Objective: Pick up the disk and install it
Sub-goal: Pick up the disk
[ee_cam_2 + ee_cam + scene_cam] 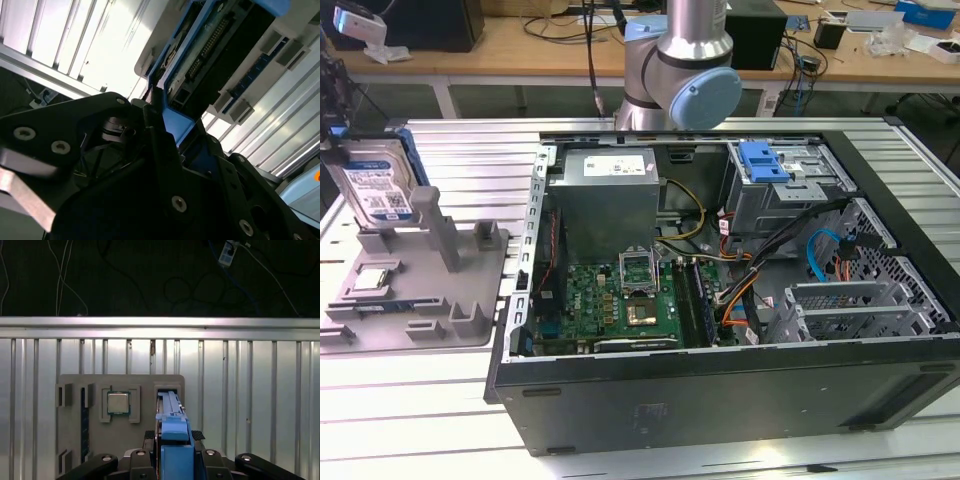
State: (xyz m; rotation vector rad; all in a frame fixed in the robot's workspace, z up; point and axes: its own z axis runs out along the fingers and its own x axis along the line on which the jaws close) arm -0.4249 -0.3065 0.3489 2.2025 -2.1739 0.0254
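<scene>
The disk (pixel 378 185) stands upright on edge at the far end of the grey holder tray (pixel 470 300), on the exterior view's left, its silver face and white-and-blue label showing inside a blue carrier frame. In the first wrist view my gripper (pixel 173 435) straddles the disk's blue top edge (pixel 172 415), one black finger on each side, opening. The second wrist view shows the gripper (pixel 165 107) from close by, with a fingertip (pixel 156 100) pressed to the blue frame of the disk (pixel 210 45), connector end visible.
An open computer case (pixel 720 400) lies on the slatted aluminium table, to the exterior view's right of the tray. Its grey drive cage with a blue latch piece (pixel 765 160) is at the far right. A square CPU chip (pixel 118 402) sits in the tray. The arm's joint (pixel 685 70) rises behind the case.
</scene>
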